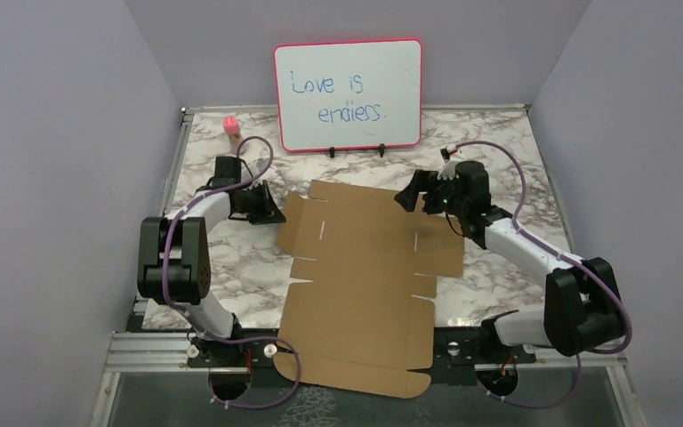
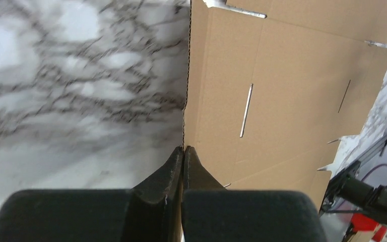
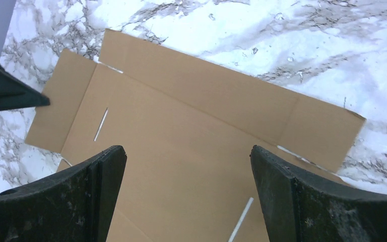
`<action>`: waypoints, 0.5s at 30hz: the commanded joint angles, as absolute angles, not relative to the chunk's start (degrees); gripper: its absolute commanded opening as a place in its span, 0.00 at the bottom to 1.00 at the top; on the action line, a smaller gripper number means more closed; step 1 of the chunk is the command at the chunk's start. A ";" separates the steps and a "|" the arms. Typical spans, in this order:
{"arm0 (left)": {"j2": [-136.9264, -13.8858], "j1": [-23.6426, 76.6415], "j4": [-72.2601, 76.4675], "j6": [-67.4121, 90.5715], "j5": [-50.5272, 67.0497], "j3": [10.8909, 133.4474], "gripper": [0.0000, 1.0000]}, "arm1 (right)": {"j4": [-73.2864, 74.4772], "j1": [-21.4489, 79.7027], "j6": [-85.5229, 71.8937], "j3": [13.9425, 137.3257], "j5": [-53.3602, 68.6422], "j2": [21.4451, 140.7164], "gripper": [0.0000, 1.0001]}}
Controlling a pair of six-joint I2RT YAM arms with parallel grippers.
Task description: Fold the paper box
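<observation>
The paper box (image 1: 360, 285) lies as a flat die-cut sheet mid-table on the marble table (image 1: 498, 151), its near end overhanging the near edge between the arm bases. The left gripper (image 2: 183, 153) has its fingers pressed together on the left flap's edge, with a sliver of cardboard showing between them, while the right gripper (image 3: 186, 154) hangs spread wide above the far right corner, holding nothing. It looks like light, stiff board that should bend only at its creases, so grip the flap edges and watch for sliding on that smooth top.
</observation>
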State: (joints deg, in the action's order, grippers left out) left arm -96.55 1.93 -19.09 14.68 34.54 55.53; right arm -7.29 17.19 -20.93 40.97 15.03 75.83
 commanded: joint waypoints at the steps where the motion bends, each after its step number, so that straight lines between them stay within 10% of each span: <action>1: -89.52 -1.11 -17.74 16.63 30.92 48.82 0.00 | -11.13 17.31 -20.84 44.53 18.59 79.25 1.00; 6: -85.79 -5.49 -16.94 17.25 30.84 44.37 0.01 | -12.27 17.36 -21.54 47.96 19.07 83.00 1.00; 9: -84.01 -7.21 -16.93 17.49 31.44 46.02 0.32 | -13.00 17.29 -20.55 49.29 18.75 84.62 1.00; 15: -82.17 -7.38 -16.66 18.81 28.86 52.41 0.53 | -9.39 14.62 -19.47 52.96 19.68 87.91 1.00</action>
State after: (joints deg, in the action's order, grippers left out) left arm -84.71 -7.33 -18.17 17.76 31.42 47.05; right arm -9.98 16.78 -20.49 50.52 17.61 86.15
